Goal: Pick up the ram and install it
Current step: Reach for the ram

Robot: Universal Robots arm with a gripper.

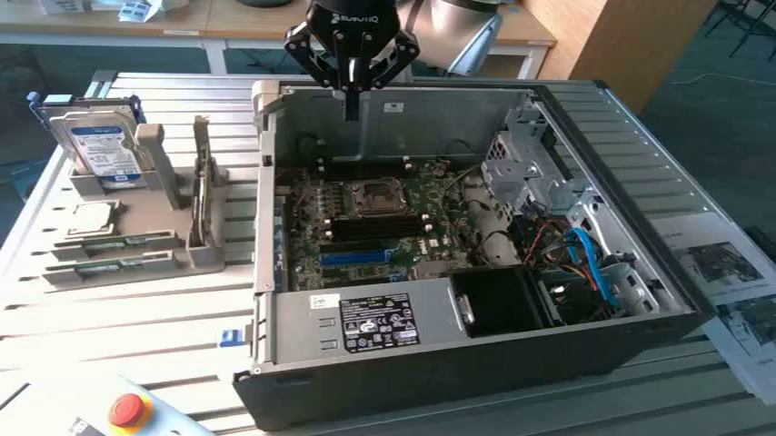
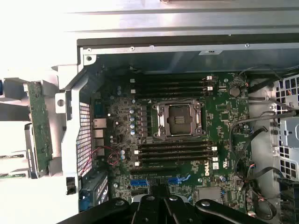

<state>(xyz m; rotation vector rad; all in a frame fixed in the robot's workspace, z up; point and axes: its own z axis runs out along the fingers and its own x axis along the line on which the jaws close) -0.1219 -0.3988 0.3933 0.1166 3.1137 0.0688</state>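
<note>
Green ram (image 1: 202, 177): two in rack's low front slots.

Exterior camera's up high off the table (image 1: 122, 318), angled down at mid-range, with the whole open computer case (image 1: 461, 372) in frame. Wrist camera rides behind the gripper (image 2: 159, 196), closer, staring straight down inside. Both catch the motherboard (image 1: 401, 218) and its processor socket (image 2: 179, 119).
</note>
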